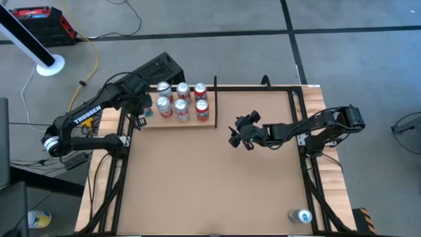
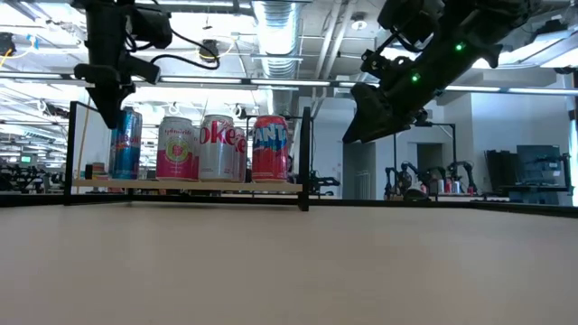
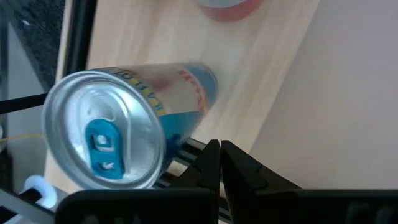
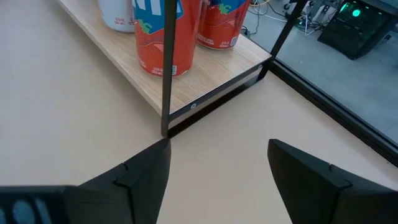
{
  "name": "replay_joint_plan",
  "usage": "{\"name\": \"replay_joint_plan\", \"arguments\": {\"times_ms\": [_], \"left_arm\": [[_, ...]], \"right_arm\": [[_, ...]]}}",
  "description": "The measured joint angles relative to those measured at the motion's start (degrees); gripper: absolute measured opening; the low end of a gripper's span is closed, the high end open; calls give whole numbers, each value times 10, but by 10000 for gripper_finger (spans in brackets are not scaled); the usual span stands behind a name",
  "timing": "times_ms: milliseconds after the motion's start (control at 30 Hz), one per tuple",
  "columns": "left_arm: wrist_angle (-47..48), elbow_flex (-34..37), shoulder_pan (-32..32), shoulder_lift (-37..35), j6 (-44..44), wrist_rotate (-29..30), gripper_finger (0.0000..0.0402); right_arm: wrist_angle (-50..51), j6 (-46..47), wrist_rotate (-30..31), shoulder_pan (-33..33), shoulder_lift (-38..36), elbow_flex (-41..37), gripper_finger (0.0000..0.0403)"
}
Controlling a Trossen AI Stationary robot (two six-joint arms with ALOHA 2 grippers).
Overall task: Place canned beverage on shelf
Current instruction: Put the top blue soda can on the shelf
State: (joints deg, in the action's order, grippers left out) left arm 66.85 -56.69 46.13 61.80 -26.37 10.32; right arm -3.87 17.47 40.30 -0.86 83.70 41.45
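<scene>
The shelf (image 1: pixel 176 121), a pale wood board with thin black rails, lies at the table's far left and carries several upright cans (image 1: pixel 182 108). A blue and silver can (image 3: pixel 124 124) stands on the shelf's left end; it also shows in the low view (image 2: pixel 125 144). My left gripper (image 3: pixel 219 163) is shut and sits just above and beside this can's top (image 2: pixel 112 106); I see no touch. My right gripper (image 1: pixel 238 133) is open and empty, raised over the table's middle, to the right of the shelf (image 4: pixel 211 93).
One more can (image 1: pixel 301 216) is on the table's near right corner. Black frame rails (image 1: pixel 304 125) run along the table's edges. A black post (image 4: pixel 166 68) stands at the shelf's right end, with red cans (image 4: pixel 158 37) behind it.
</scene>
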Motion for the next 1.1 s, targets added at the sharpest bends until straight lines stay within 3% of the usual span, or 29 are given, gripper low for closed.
{"name": "replay_joint_plan", "arguments": {"times_ms": [1100], "left_arm": [[-84,0,2,2,12,113,0]], "right_arm": [[0,0,0,0,0,0,290]]}}
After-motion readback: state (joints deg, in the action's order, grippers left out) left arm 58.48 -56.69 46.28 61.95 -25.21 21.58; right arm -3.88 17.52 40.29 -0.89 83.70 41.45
